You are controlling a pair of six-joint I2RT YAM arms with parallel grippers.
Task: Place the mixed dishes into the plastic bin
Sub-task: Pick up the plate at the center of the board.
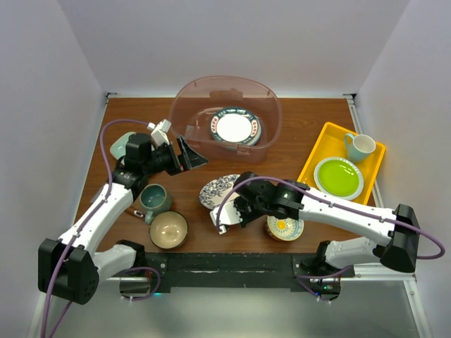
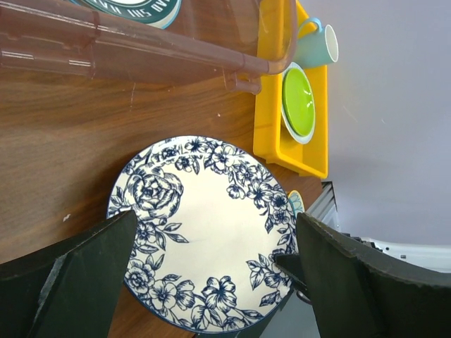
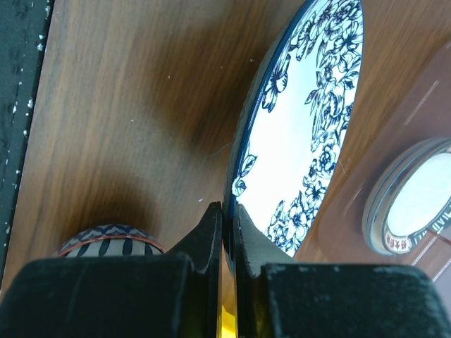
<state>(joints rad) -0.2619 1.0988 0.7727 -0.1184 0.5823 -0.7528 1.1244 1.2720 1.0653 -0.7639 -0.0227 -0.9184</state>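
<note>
Plates point(image 1: 235, 127) lie in the bin point(image 1: 189, 104) at the rear, the tray point(image 1: 325, 139) to its right.

Left jaws gape wide; right jaws pinch shut.

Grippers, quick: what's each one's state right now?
Left gripper: open, holding nothing.
Right gripper: closed on the rim of the blue floral plate.

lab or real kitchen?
Likely a lab test cell, not a kitchen: plain white walls box in a wooden table, two arms bolted at its edge, dishes staged around a plastic bin.
</note>
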